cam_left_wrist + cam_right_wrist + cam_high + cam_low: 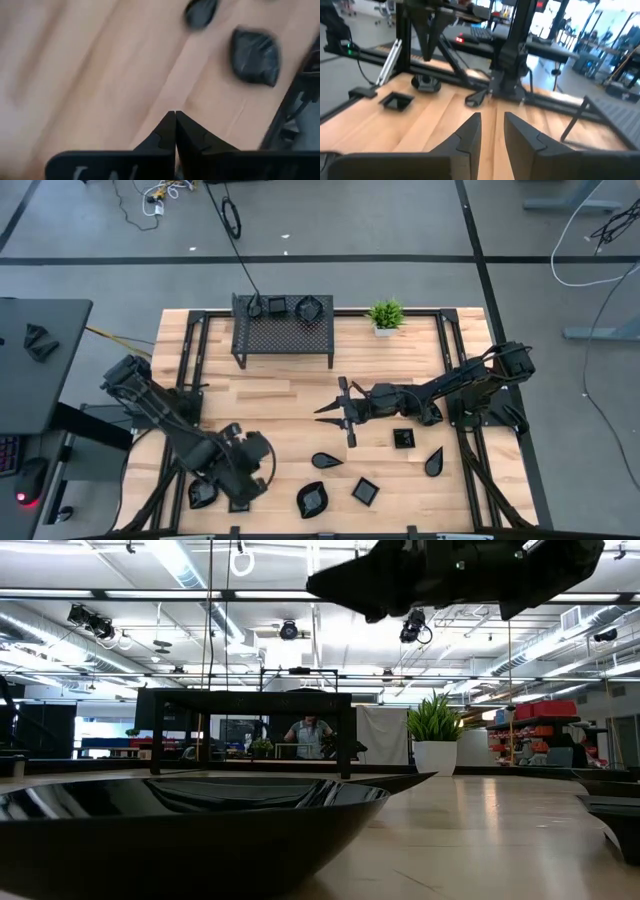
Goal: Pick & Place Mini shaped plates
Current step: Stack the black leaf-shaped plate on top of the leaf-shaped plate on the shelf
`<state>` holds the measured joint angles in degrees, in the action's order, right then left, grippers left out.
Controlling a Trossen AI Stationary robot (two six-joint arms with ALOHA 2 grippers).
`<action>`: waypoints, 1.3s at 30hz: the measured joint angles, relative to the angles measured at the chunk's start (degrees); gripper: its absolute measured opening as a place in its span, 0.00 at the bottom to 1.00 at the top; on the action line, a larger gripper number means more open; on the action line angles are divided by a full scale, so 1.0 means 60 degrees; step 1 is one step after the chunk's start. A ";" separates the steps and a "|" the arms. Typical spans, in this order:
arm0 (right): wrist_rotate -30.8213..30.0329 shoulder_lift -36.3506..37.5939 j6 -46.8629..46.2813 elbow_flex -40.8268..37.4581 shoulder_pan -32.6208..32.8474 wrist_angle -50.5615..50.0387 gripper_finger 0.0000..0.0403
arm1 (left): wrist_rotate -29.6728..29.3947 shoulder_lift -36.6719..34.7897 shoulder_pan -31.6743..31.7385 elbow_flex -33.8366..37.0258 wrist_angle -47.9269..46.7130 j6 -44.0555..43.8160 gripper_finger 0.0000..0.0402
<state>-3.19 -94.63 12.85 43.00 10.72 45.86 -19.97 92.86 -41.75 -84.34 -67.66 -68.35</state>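
Several glossy black mini shaped plates lie flat on the wooden table: a square one point(403, 438), teardrops point(433, 462) point(325, 461), another square point(365, 491), a leaf shape point(312, 499) and one at the near left point(203, 494). Three more sit on the black mesh rack point(283, 332). My left gripper point(250, 470) point(175, 120) hangs shut and tipped downward over bare wood at the near left, with a leaf plate point(255, 55) and a smaller plate point(200, 12) ahead of it. My right gripper point(325, 411) point(492, 116) floats level above the table's middle, open and holding nothing.
A small green potted plant point(386, 316) stands at the far edge, right of the rack. One black dish point(190, 820) lies close to the low camera. Black frame rails run along the table's left and right sides. Bare wood stretches between the rack and the plates.
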 joint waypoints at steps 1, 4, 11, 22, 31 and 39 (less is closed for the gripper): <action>0.0001 0.0000 -0.0065 0.0000 0.0000 -0.0144 0.21 | 0.0393 -0.0006 0.0079 0.0094 -0.0080 -0.0556 0.03; 0.0001 0.0000 -0.0300 0.0000 0.0000 -0.0603 0.21 | 0.1164 -0.0013 0.0257 0.0507 -0.0197 -0.1775 0.05; 0.0002 0.0000 -0.0800 0.0000 -0.0004 -0.1004 0.21 | 0.3608 -0.0018 0.0025 0.0857 -0.0081 -0.3411 0.20; 0.0030 0.0000 -0.1275 0.0004 -0.0004 -0.0802 0.21 | 0.2843 0.1032 -0.2066 0.0849 0.1006 -0.8754 0.53; 0.0030 0.0000 -0.1317 0.0004 -0.0004 -0.0747 0.21 | 0.4159 0.2339 -0.2114 0.0856 0.0563 -0.9980 0.52; 0.0030 0.0000 -0.1545 0.0004 -0.0004 -0.0730 0.21 | 0.4164 0.2422 -0.2114 0.1688 0.0640 -1.0258 0.43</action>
<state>-3.01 -94.63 3.58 43.03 10.70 41.47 5.01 107.39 -54.43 -74.21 -63.82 -129.90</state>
